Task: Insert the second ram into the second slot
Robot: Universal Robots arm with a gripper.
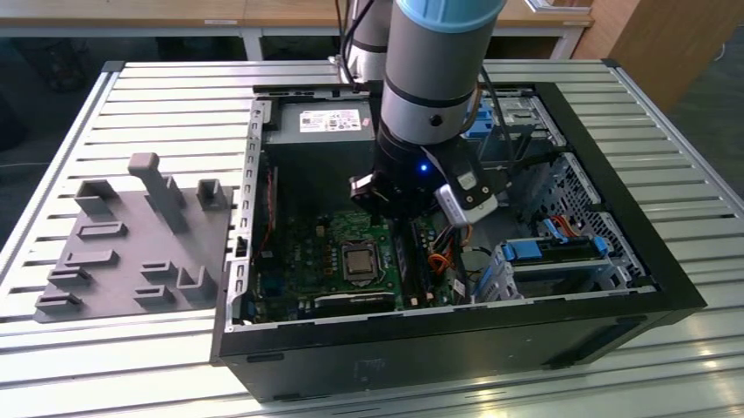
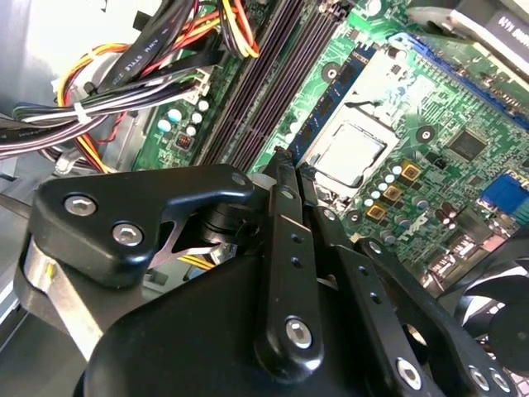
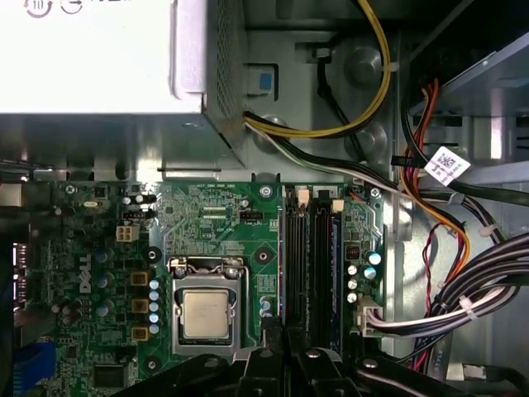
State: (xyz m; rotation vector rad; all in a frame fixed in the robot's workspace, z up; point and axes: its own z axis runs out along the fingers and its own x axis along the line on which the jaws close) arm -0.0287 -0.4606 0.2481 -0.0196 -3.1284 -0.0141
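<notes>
My gripper hangs inside the open computer case, low over the green motherboard. Its black fingers are pressed together with nothing seen between them. In the first wrist view the gripper sits at the near end of the dark memory slots, beside the silver processor. A thin blue edge runs along the slot farthest from the processor; I cannot tell whether it is the second ram. The slots also show in the second wrist view.
Bundles of black, yellow and red cables lie beside the slots. The metal power supply fills the case's far end, and drive bays with blue clips stand at the exterior view's right. A grey fixture plate lies outside the case.
</notes>
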